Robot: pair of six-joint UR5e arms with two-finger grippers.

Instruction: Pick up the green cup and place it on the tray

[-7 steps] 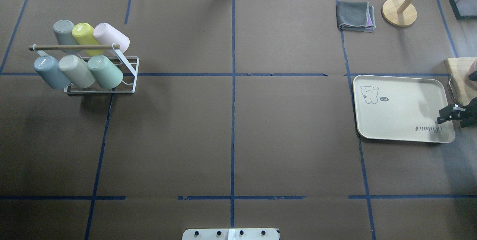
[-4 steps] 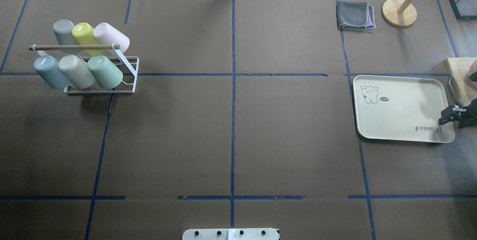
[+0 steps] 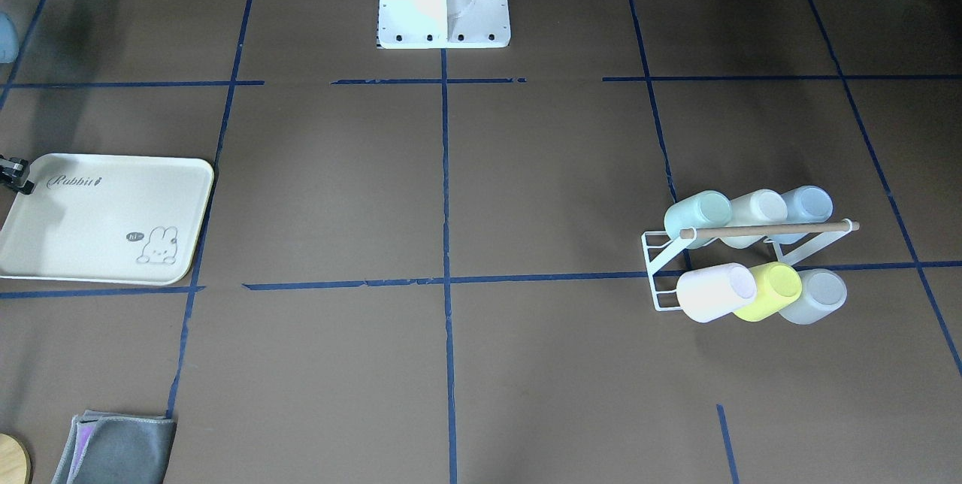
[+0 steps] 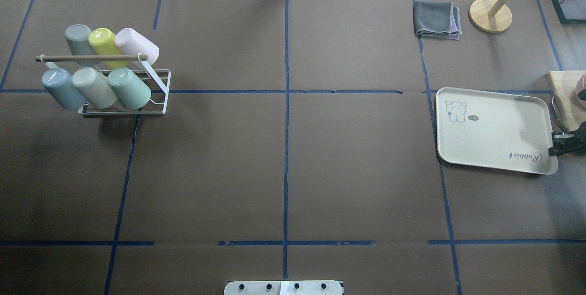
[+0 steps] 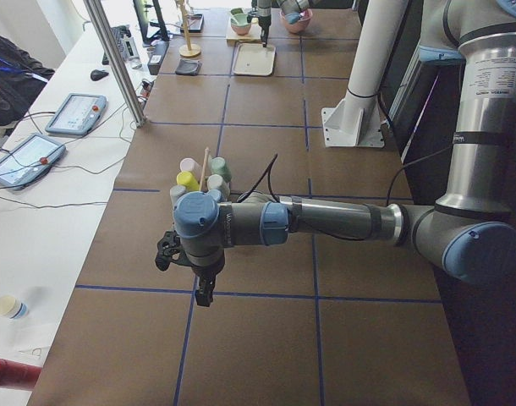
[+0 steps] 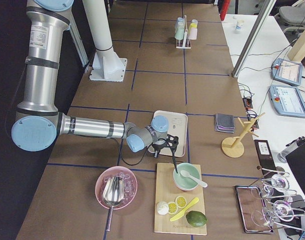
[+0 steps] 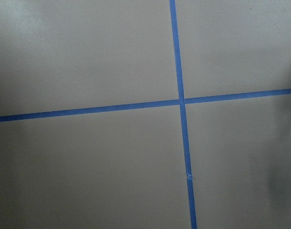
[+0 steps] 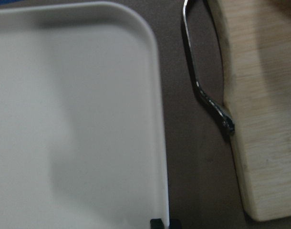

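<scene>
- Overhead: since a moment ago the tray (image 4: 494, 125) has swung a little, so its far edge now sits closer to the blue tape line. The right gripper (image 4: 555, 145) is still at the tray's right rim. The green cup (image 4: 129, 88) lies tipped on the wire rack (image 4: 158, 102), at the right end of the near row and well apart from the tray.
- Front-facing: the green cup (image 3: 697, 217) is at the left end of the rack's far row. The tray (image 3: 90, 221) lies at the view's left edge, with the right gripper (image 3: 19, 179) at the corner by the "Rabbit" script.
- Left side: the near arm's left gripper (image 5: 199, 292) hangs over bare table, near the rack. I cannot tell whether its fingers are parted or closed.
- Right side: the near arm's gripper (image 6: 165, 145) meets the tray edge beside the cutting board (image 6: 165, 210).
- Left wrist: only brown table and crossed blue tape show.
- Right wrist: two dark fingertips (image 8: 157, 223) straddle the tray's rim (image 8: 162, 143), closing on it.
</scene>
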